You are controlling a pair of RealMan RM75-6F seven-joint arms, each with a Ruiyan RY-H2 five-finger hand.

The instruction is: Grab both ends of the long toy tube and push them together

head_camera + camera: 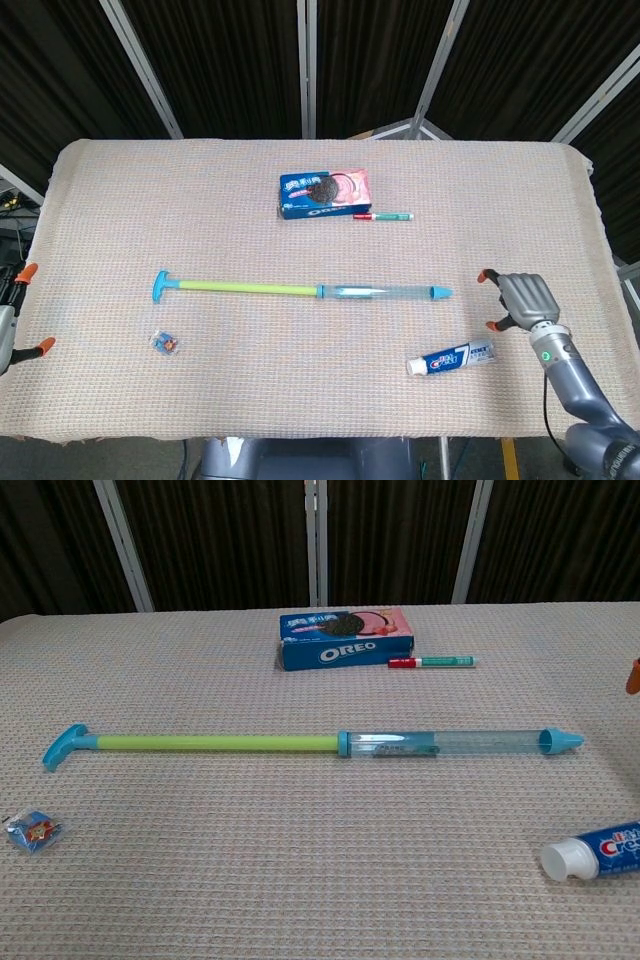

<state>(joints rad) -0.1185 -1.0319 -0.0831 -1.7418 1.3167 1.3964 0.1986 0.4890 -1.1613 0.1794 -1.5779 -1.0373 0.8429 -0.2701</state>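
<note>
The long toy tube (300, 290) lies flat across the middle of the table. Its blue T-handle is on the left, then a green rod, then a clear barrel ending in a blue tip on the right. The chest view shows the tube (300, 743) at full length with nothing touching it. My right hand (522, 298) hovers over the table a short way right of the blue tip, fingers apart and holding nothing. Only one orange fingertip (633, 675) of it shows in the chest view. At the table's left edge my left hand (6, 322) is empty, fingers spread, far from the handle.
An Oreo box (325, 193) and a red-and-green marker (383, 215) lie behind the tube. A toothpaste tube (452, 357) lies in front of the clear barrel, close to my right hand. A small blue packet (166, 342) sits in front of the handle.
</note>
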